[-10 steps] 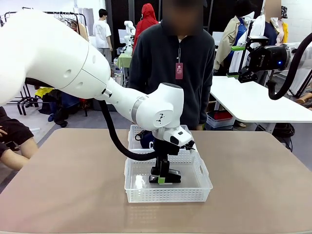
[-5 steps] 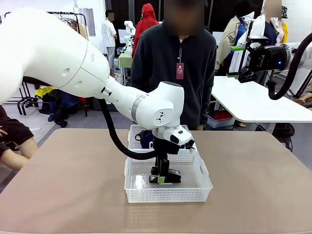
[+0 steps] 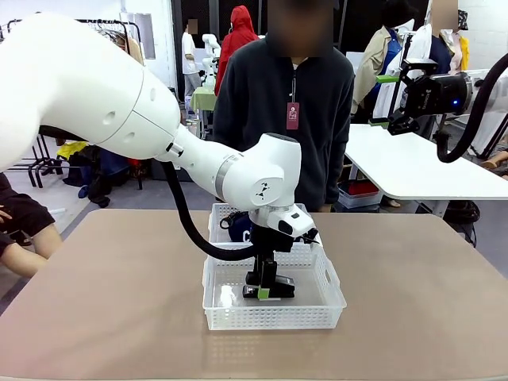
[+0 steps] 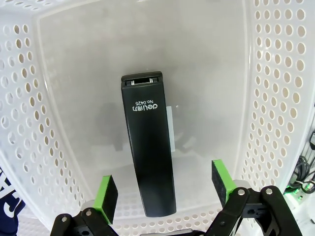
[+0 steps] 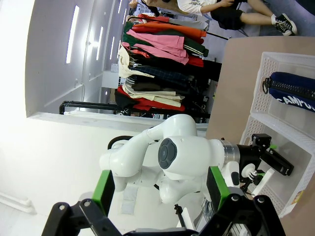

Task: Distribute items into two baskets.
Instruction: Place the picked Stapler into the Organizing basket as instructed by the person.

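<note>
Left gripper [image 4: 166, 193] wide open, holding nothing, straddling stapler [image 4: 147, 157] lying flat in near basket [image 3: 329, 305]; apparently released.

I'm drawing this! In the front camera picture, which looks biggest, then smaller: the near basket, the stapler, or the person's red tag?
1. near basket
2. stapler, partly hidden by the left gripper
3. red tag, though it is farther away, so unsure.

Black stapler [image 4: 149, 162], white perforated baskets [image 4: 275, 98], navy pouch [image 5: 290, 91].
</note>
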Controlling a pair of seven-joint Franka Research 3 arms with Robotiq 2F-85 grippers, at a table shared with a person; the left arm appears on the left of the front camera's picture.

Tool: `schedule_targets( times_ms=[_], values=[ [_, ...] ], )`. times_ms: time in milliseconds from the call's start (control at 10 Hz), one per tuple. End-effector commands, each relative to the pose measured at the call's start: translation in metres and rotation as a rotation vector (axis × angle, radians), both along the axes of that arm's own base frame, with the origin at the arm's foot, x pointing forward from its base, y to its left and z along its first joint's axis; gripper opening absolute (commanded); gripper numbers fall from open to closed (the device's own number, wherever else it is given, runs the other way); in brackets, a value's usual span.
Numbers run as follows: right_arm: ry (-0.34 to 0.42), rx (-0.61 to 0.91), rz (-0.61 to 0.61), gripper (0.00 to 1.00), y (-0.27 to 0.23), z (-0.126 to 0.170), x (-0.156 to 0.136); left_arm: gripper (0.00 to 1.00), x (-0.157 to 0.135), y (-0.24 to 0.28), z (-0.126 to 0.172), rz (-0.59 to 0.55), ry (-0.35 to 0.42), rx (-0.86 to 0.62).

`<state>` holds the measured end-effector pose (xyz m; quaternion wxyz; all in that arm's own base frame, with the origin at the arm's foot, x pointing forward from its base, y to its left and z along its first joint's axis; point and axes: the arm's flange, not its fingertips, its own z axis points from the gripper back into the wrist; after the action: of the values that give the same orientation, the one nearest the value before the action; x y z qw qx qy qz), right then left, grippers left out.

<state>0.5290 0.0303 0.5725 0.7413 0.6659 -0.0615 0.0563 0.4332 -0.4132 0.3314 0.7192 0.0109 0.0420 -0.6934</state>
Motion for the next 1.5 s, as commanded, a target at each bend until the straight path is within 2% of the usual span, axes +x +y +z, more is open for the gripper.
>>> schedule_targets(
  times_ms=[0,300,500,700,900,1000,1200,1300,1400],
  values=[
    [-0.004,0.004,-0.001,1.00,0.000,0.002,-0.001,1.00,-0.001,0.002,0.001,0.002,-0.003,0.002],
    [-0.004,0.004,-0.001,1.00,0.000,0.002,-0.001,1.00,0.000,0.000,0.001,0.000,-0.001,-0.001],
    [-0.004,0.004,-0.001,1.00,0.000,0.002,-0.001,1.00,-0.005,0.011,0.034,0.119,-0.053,0.015],
    [-0.004,0.004,-0.001,1.00,0.000,0.002,-0.001,1.00,-0.013,0.019,0.070,0.223,-0.048,-0.001],
    [-0.004,0.004,-0.001,1.00,0.000,0.002,-0.001,1.00,-0.019,0.039,0.102,0.343,-0.018,-0.074],
    [-0.004,0.004,-0.001,1.00,0.000,0.002,-0.001,1.00,-0.025,0.041,0.114,0.442,-0.033,-0.103],
    [-0.004,0.004,-0.001,1.00,0.000,0.002,-0.001,1.00,-0.028,0.068,0.144,0.625,-0.005,-0.232],
    [-0.004,0.004,-0.001,1.00,0.000,0.002,-0.001,1.00,-0.028,0.081,0.156,0.641,0.027,-0.303],
    [-0.004,0.004,-0.001,1.00,0.000,0.002,-0.001,1.00,-0.024,0.092,0.159,0.647,0.025,-0.363]
  ],
)
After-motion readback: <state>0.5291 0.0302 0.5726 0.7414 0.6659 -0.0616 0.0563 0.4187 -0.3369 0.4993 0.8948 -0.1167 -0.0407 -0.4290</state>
